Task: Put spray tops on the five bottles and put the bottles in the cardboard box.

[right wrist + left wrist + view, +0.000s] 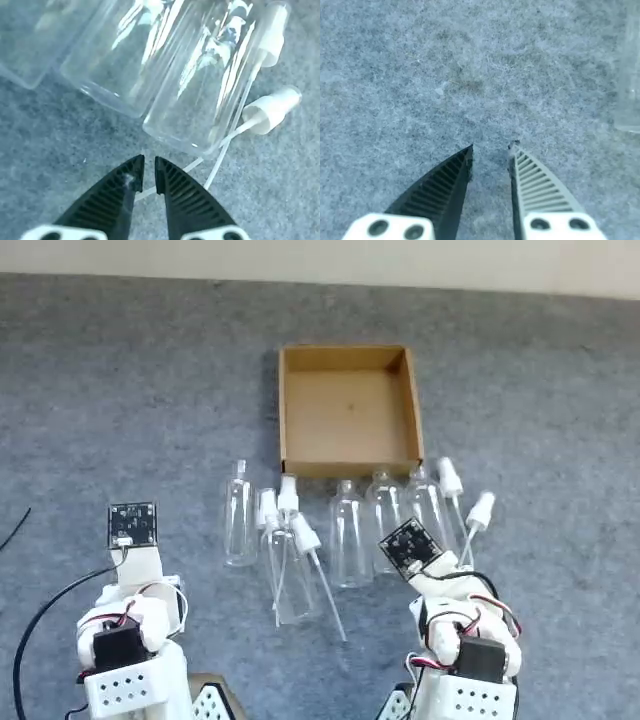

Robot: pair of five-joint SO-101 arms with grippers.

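Well, right pincer (149, 162) (nearly closed, empty; left pincer (491, 148) slightly parted, empty) could nudge the 3 bottles (195, 90) just ahead rolling.

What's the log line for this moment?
brown cardboard box: empty | clear plastic bottles: on grey felt, outside box | left gripper: slightly parted, on felt | right gripper: shut, empty, by white spray tops

The left arm (130, 640), lower left in the high view, and the right arm (462, 645), lower right, are white with black square wrist boards and red-black wiring. The left gripper (491, 150) has one black ribbed finger and one pale; the right gripper (149, 162) apparently has both black.
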